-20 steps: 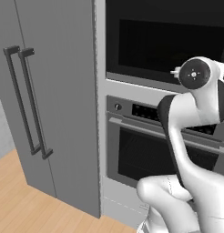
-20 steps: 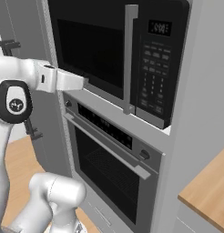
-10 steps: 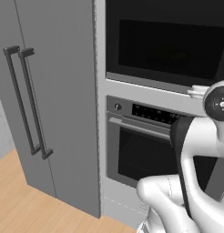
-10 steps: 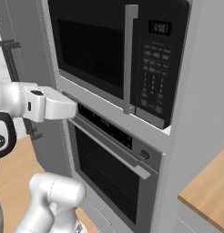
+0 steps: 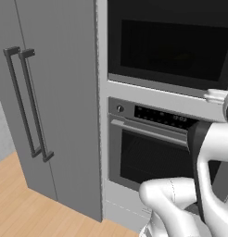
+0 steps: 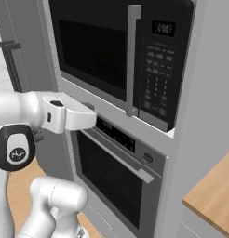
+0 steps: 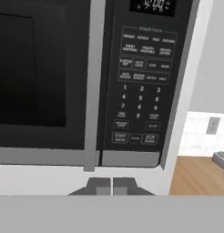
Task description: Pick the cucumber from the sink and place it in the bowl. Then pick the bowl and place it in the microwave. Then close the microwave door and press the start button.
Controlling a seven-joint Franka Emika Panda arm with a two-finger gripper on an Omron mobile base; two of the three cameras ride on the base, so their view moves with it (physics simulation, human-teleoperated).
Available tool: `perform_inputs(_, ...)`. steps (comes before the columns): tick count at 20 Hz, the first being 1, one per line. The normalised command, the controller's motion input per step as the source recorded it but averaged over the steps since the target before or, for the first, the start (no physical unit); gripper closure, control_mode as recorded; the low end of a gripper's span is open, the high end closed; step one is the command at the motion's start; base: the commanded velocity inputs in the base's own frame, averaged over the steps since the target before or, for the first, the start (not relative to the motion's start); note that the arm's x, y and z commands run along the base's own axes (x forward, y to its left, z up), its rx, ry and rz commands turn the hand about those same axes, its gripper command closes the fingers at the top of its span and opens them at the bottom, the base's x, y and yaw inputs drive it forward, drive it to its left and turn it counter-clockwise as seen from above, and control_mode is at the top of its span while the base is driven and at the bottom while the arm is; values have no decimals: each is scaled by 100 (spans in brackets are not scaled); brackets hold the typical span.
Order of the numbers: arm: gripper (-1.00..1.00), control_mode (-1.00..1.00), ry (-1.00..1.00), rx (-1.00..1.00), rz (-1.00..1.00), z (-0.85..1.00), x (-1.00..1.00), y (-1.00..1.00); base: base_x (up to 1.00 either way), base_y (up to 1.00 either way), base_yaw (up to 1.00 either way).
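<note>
The microwave point(image 7: 132, 82) fills the wall ahead, above the oven. Its door point(image 7: 36, 73), a dark glass window with a vertical steel handle point(image 7: 93, 86), is closed. To the right of the handle sits the keypad, with the start button point(image 7: 119, 136) in its bottom row. My gripper point(image 7: 112, 185) is shut with nothing between its tips. It hangs in front of the microwave's lower edge, level with the ledge under the keypad and apart from it. My forearm point(image 6: 65, 116) reaches toward the oven's top. The cucumber, the bowl and the sink are out of view.
Below the microwave is a larger oven point(image 6: 116, 172) with a button strip point(image 5: 162, 118) and a handle bar. A tall grey cabinet with two vertical handles point(image 5: 28, 106) stands to the left. A wooden counter point(image 6: 214, 195) juts in at the right.
My arm has dropped lower, from in front of the microwave door down to the level of the oven's top. The microwave and oven have not moved.
</note>
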Motion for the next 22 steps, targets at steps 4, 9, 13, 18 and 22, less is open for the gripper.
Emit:
perform_inputs(4, 100, -100, -8, 3, 0, 16, 4, -20, 0, 0, 0)
perform_inputs(9, 100, -100, -7, 4, 0, 7, 9, -13, 0, 0, 0)
perform_inputs(13, 100, -100, -7, 0, 0, -1, 9, -17, 0, 0, 0)
perform_inputs(18, 100, -100, -5, 2, 2, -16, 11, -12, 0, 0, 0)
perform_inputs(22, 100, -100, -2, 2, 2, -22, 12, -10, 0, 0, 0)
